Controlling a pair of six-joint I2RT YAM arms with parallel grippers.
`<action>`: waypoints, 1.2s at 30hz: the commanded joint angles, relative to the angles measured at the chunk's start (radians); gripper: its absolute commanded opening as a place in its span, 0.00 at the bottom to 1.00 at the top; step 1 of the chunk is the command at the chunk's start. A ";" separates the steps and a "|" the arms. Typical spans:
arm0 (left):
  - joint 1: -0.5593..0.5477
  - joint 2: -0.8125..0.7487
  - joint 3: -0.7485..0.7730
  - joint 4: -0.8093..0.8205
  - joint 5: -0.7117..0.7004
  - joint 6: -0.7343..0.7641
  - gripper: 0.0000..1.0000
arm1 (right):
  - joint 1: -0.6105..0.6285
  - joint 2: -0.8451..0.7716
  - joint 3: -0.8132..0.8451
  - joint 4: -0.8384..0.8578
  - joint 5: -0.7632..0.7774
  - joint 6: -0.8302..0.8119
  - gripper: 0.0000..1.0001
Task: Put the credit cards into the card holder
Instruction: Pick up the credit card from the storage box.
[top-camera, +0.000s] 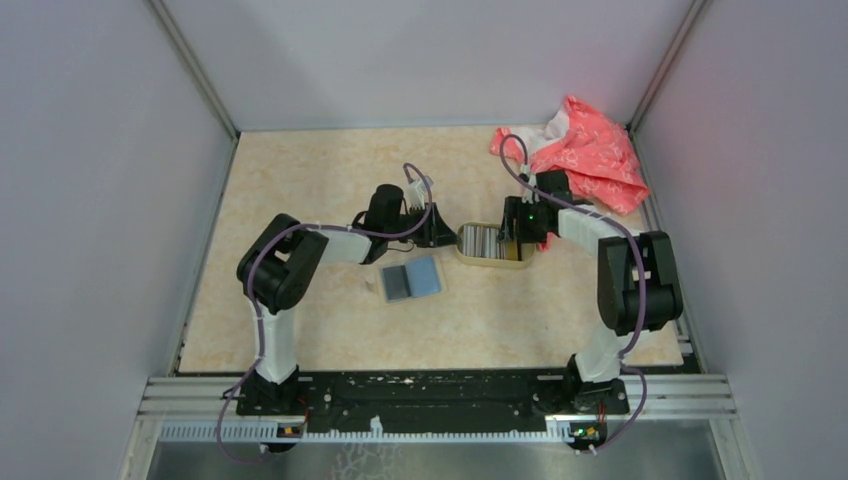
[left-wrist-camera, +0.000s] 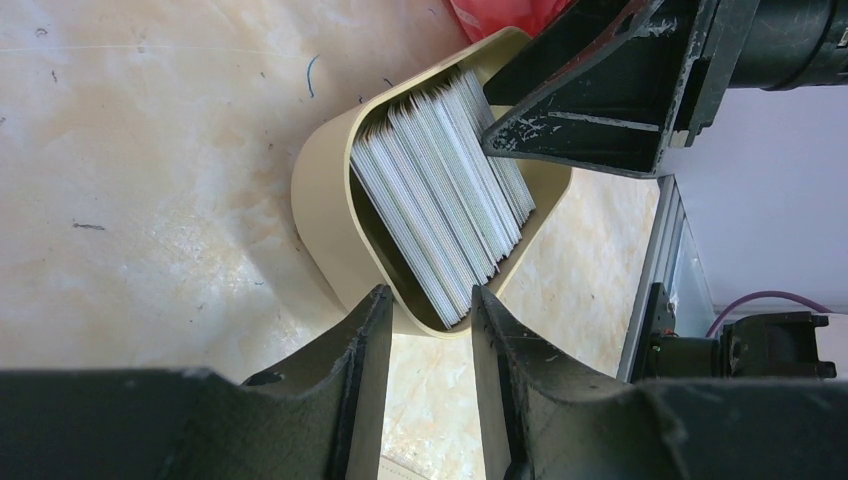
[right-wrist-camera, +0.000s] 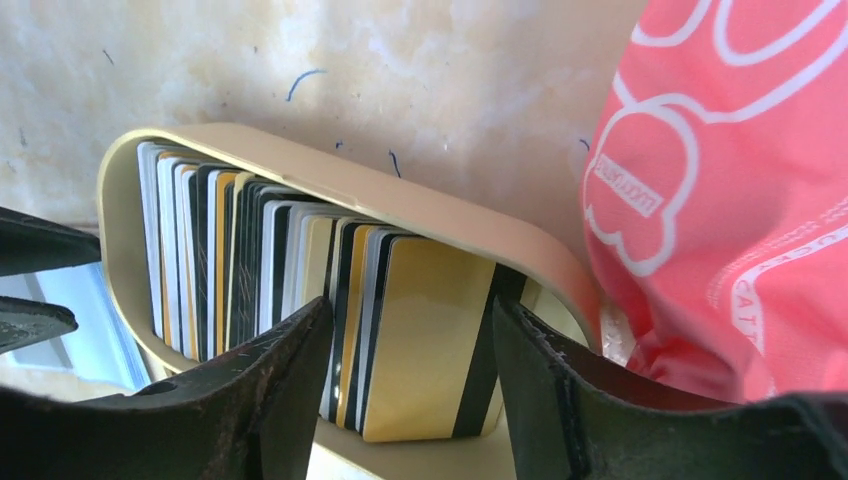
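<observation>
Several credit cards (top-camera: 483, 241) stand on edge in an oval tan dish (top-camera: 520, 262) at mid-table. In the right wrist view the cards (right-wrist-camera: 250, 260) are white, yellow and dark-striped. My right gripper (right-wrist-camera: 410, 320) is open and straddles the nearest yellow card (right-wrist-camera: 430, 340) with a dark stripe. In the top view the right gripper (top-camera: 512, 238) is over the dish's right end. My left gripper (left-wrist-camera: 428, 300) is open, its fingertips either side of the dish's end (left-wrist-camera: 320, 200). An open card holder, dark grey and blue (top-camera: 412, 279) inside, lies on the table. The card holder is in view.
A pink patterned cloth (top-camera: 585, 150) lies bunched at the back right, right behind the dish, and fills the right of the right wrist view (right-wrist-camera: 730, 200). A small white scrap (top-camera: 369, 284) lies left of the card holder. Grey walls enclose the table.
</observation>
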 joint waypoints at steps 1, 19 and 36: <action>-0.011 0.008 0.037 0.016 0.034 0.007 0.41 | 0.044 0.058 0.002 -0.025 0.048 -0.032 0.55; -0.012 -0.001 0.033 0.009 0.032 0.012 0.40 | 0.043 -0.070 0.027 -0.050 -0.009 -0.108 0.56; -0.012 0.000 0.036 0.008 0.028 0.013 0.41 | 0.043 0.031 0.014 -0.050 0.054 -0.069 0.61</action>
